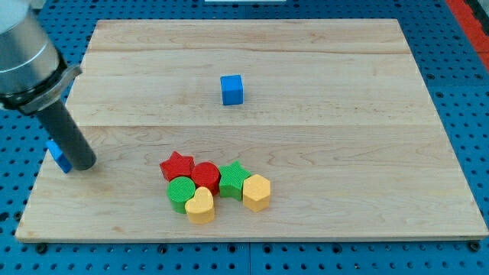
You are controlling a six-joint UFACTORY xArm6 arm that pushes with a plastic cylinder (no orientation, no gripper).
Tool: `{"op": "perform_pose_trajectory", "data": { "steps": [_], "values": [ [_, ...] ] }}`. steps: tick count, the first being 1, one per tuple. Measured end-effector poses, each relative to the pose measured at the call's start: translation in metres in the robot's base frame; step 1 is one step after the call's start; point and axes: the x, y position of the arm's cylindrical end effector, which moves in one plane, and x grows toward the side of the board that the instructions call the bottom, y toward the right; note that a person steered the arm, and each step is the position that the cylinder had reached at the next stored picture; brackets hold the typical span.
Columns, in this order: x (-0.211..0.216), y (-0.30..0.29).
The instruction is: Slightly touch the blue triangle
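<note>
My tip [84,164] is resting against the blue triangle [58,156] at the bench's [306,46] left edge; contact looks made. My rod is grasping nothing.

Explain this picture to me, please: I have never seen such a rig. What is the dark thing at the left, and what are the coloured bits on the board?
There is one picture, from a single camera looking down at a wooden board. The grey and black thing at the view's left is a robot arm ending in a straight dark rod; it has no gripper and holds nothing. My tip rests near the board's left edge, right against a small blue block, mostly hidden behind the rod, so I cannot confirm its shape. A blue cube sits alone near the middle. Towards the view's bottom lies a tight cluster: a red star, a red block, a green star, a green round block, a yellow heart and a yellow block.
</note>
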Motion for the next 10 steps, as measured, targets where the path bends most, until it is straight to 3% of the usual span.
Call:
{"op": "perform_pose_trajectory", "data": {
  "steps": [1,2,5,7,8,9,10],
  "values": [
    [0.068,-0.001],
    [0.097,-0.083],
    [0.067,-0.086],
    [-0.002,-0.086],
    [-0.035,-0.070],
    [-0.039,-0.001],
    [-0.039,-0.017]
  ]
}}
